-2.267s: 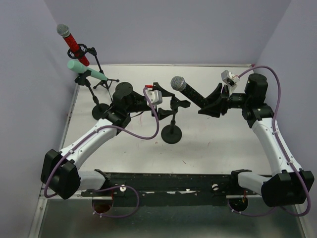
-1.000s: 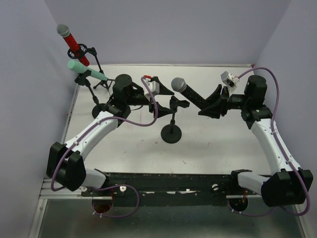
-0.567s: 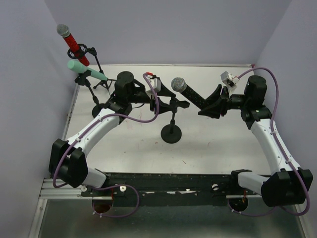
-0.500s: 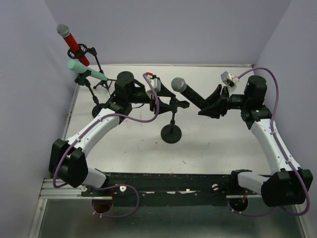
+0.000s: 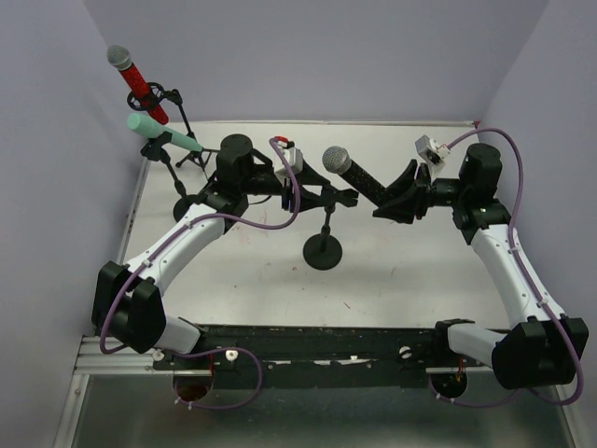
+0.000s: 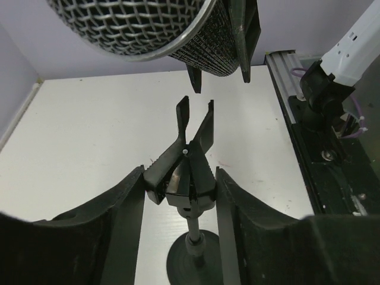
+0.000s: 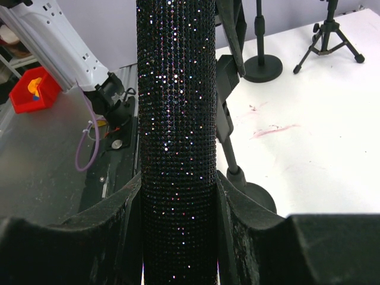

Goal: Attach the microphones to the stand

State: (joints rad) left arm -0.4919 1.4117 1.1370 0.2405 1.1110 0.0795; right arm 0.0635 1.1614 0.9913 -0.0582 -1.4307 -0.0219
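Already the red microphone and mint-green microphone sit clipped near the far left corner. Mid-table, the right gripper clamps the black microphone while the left gripper pinches the stand clip. Lower the barrel squarely between the prongs.

Red microphone and mint-green microphone sit tilted in far-left stands; black microphone slants above the middle stand.

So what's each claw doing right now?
Left gripper: closed on the stand clip.
Right gripper: closed on the black microphone.
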